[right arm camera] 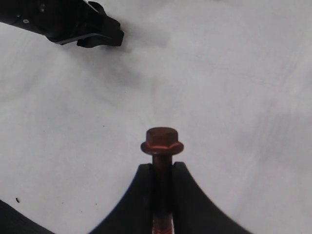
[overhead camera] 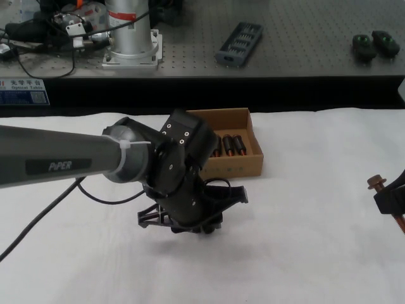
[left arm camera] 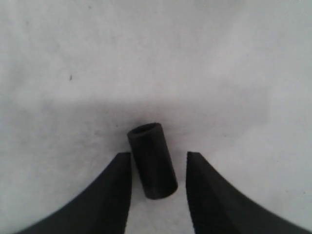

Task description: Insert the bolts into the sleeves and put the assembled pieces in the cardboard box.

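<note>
Two jobs: L pincer (left arm camera: 158,156), spread apart astride the sleeve (left arm camera: 152,160), should close square mid-body; R pincer (right arm camera: 163,168), clamped on bolt (right arm camera: 162,141), sits well apart from sleeve.

Black sleeve (left arm camera: 152,161); copper-brown bolt (right arm camera: 162,146); tan cardboard box (overhead camera: 240,166); white bench cloth (overhead camera: 316,209)

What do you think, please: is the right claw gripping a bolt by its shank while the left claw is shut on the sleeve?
No: the left wrist view shows the left claw open, its fingers either side of the sleeve without touching it. The right claw does grip a bolt by its shank.
</note>
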`<state>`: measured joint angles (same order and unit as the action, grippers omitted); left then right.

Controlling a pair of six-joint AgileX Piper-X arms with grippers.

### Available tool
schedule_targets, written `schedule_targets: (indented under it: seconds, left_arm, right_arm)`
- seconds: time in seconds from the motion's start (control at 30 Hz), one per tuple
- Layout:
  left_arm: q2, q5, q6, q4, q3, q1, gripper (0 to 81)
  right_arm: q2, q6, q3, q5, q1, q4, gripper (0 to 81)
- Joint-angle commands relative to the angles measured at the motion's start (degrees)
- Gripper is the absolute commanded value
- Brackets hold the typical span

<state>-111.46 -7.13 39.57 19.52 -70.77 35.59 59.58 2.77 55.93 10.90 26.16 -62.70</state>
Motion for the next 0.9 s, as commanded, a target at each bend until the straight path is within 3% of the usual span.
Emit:
schedule_targets:
  seconds: [0.0, 0.17, 0.4, 0.57, 0.73, 0.87]
  left_arm:
    - [-0.2, 1.5, 2.6, 1.4, -0.6, 0.2, 27.9]
    - [-0.2, 1.9, 2.2, 3.3, -0.6, 0.2, 25.6]
    - [-0.7, 1.5, 2.0, 3.2, -0.6, 0.2, 16.1]
    - [-1.1, -2.5, 2.0, 4.3, -0.6, 0.2, 1.4]
    - [-0.1, -6.6, 1.5, 3.9, -0.6, 0.2, 0.6]
    - [2.9, -6.5, -9.7, 4.4, -0.6, 0.2, 0.6]
  right_arm:
    - [-0.5, 1.1, 0.1, 0.3, -0.3, 0.5, 2.5]
    - [-0.5, 1.1, 0.1, 0.3, -0.3, 0.5, 2.5]
    - [-0.5, 1.1, 0.1, 0.3, -0.3, 0.5, 2.5]
    - [-0.5, 1.1, 0.1, 0.3, -0.3, 0.5, 2.5]
    - [-0.5, 1.1, 0.1, 0.3, -0.3, 0.5, 2.5]
    - [-0.5, 1.1, 0.1, 0.3, -0.3, 0.5, 2.5]
